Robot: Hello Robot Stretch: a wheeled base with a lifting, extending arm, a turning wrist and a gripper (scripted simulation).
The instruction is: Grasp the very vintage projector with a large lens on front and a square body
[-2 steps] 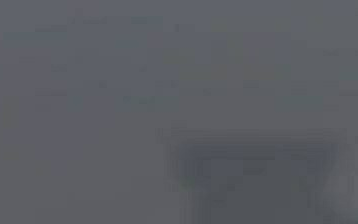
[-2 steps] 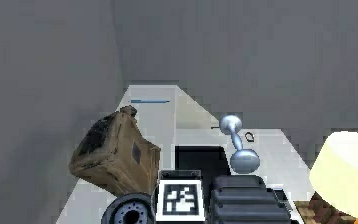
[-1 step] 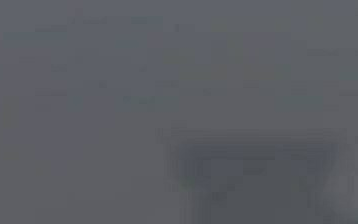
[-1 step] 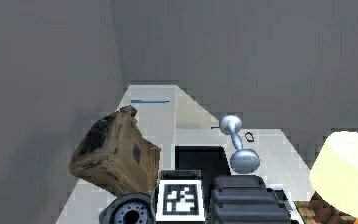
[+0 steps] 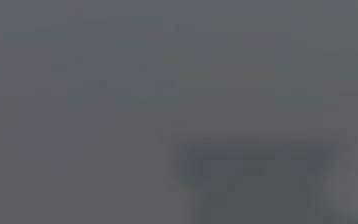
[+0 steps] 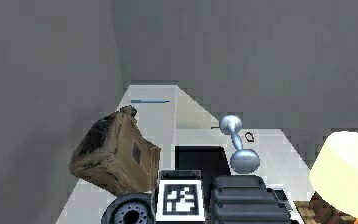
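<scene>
Brown square-bodied projector [image 6: 112, 155], tilted at the white counter's [image 6: 157, 115] edge, 11 o'clock of gripper [image 6: 134, 208]. Pincer state and hold: cannot tell. Risk: a nudge tips it off the edge; silver dumbbell [image 6: 239, 145], 2 o'clock, may roll.

We see soft, rather dim light in both views. In the forward view a flat grey surface [image 5: 107, 80] darkens at its lower right. In the arm side view the cream lampshade is brightest, the brown box [image 6: 107, 150] is shaded on its lower face, and the silver metal piece [image 6: 243, 152] carries small highlights.
</scene>
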